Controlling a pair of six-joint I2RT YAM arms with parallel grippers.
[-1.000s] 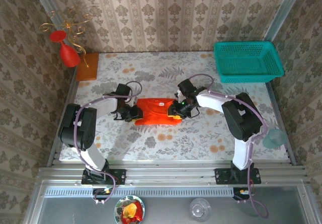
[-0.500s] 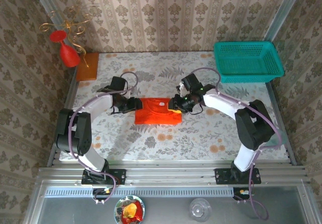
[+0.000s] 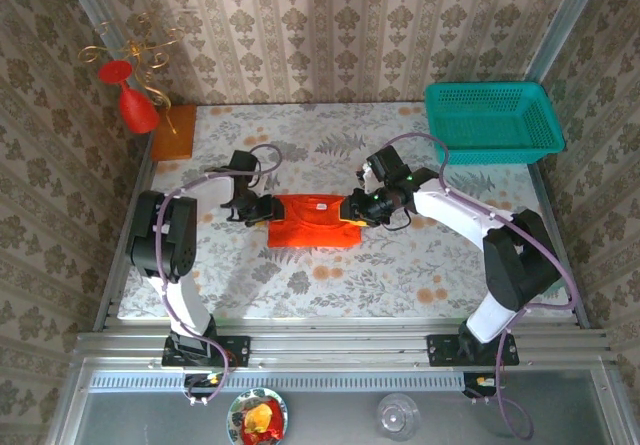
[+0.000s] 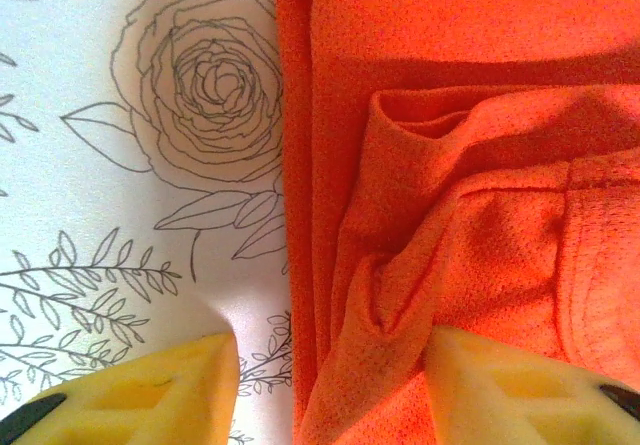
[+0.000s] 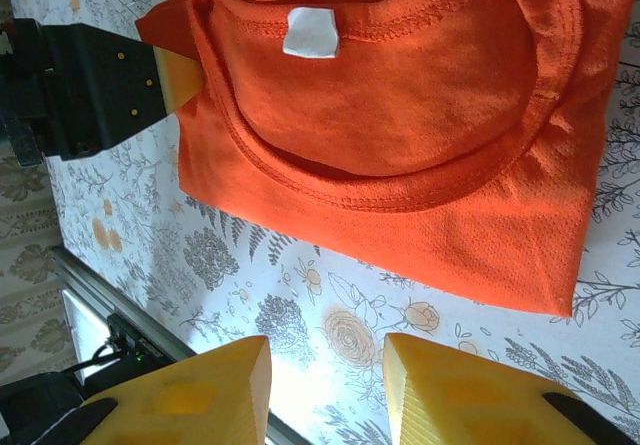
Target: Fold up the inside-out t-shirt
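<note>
Left fingers [image 4: 150,395] are parted and straddle the left edge of the inside-out t-shirt [image 3: 315,222]. One tip is over bare counter [image 4: 120,215], the other over cloth. A rumpled ridge of fabric rises between them, not pinched. Right fingers [image 5: 460,390] are also apart, with a narrower gap and nothing in it, just floral counter showing through. The shirt starts just beyond their tips.

Shirt is a compact folded rectangle mid-counter with its long axis left-right, one short end toward each arm. So the cloth lies rightward of the left fingers and leftward of the right ones. Both arms are about equally near: left is on the edge, right is just beside it. White label [image 5: 310,33] faces up at the neckline. Teal basket [image 3: 490,125] sits at the far right corner, well apart.

Versus a second ago:
- Left fingers were on the near-left corner and tighter. They've since opened and shifted along that edge toward the far side.
- Right arm is lifted higher, with the same finger gap.
- Shirt outline is basically unchanged.

My read is that this is a release after a fold. If one more fold is wanted, it goes short end over short end, and left is better placed because the edge is already between its tips. The risk is that the loose ridge drags the layers apart.
</note>
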